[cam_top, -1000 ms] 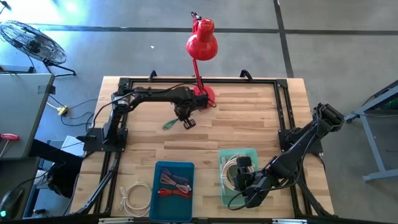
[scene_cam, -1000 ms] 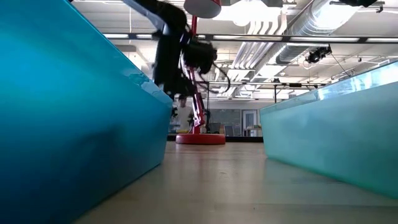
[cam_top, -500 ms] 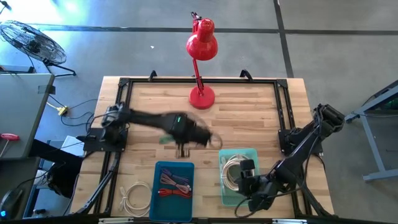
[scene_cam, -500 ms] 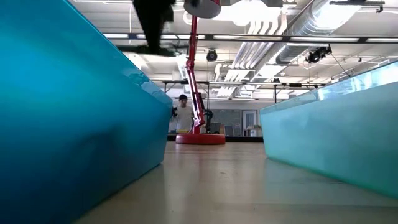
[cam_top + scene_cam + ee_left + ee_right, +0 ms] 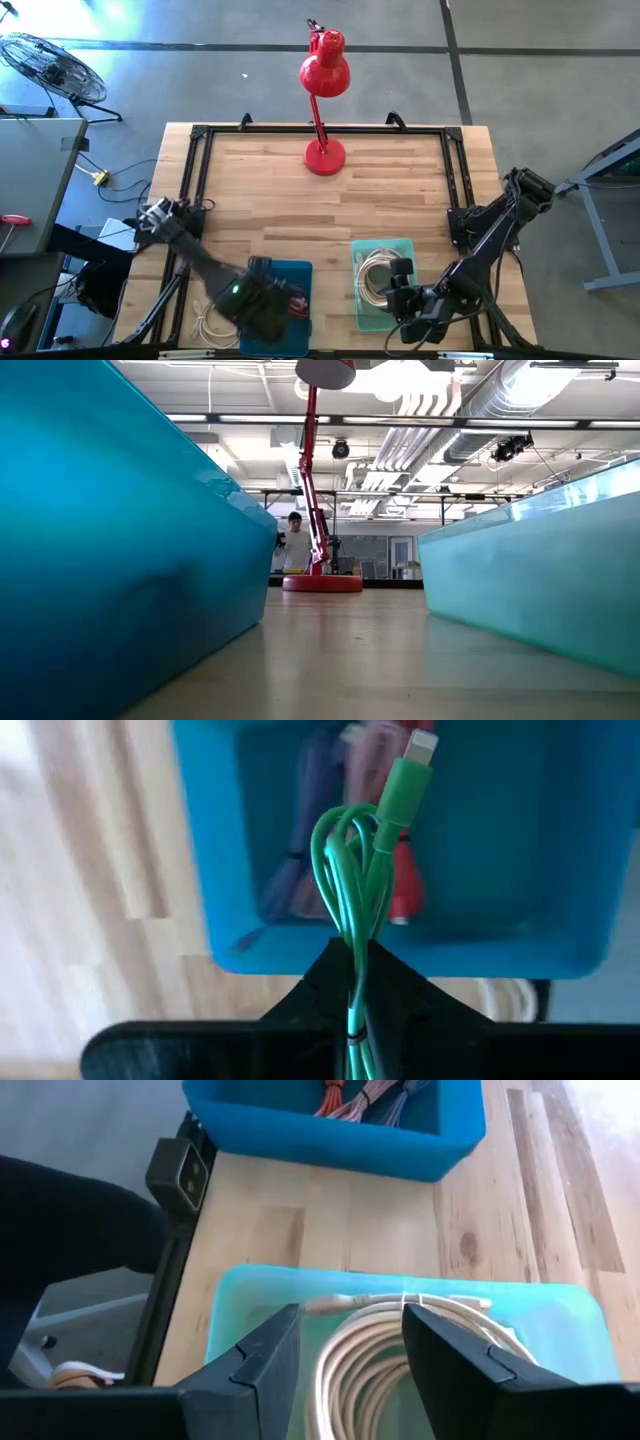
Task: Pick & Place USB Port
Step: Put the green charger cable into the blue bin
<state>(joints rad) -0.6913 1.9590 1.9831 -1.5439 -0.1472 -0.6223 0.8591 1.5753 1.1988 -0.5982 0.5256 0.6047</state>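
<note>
Left gripper (image 5: 262, 308) sits over the left edge of the blue bin (image 5: 303, 267), fingers pinched tight on a looped green USB cable (image 5: 358, 885). In the left wrist view the cable loops rise straight out from between the closed fingers, and the green plug with its silver tip (image 5: 420, 744) is at the far end of the loop, hanging above the bin's inside. Red and purple cables (image 5: 322, 860) lie in the bin directly beyond the green loop, blurred. A white cable coil (image 5: 213, 318) lies on the wooden table (image 5: 400, 190) just beside the left gripper, outside the bin. Right gripper (image 5: 412, 305) hovers over the near end of the teal tray (image 5: 408, 247), fingers (image 5: 258, 1362) spread apart and holding nothing; a cream cable coil (image 5: 372, 1350) lies in the tray just ahead of and between them. Red desk lamp (image 5: 324, 95) stands at the far edge of the table, well apart from both grippers. A person (image 5: 293, 545) shows small in the room behind, low view.
</note>
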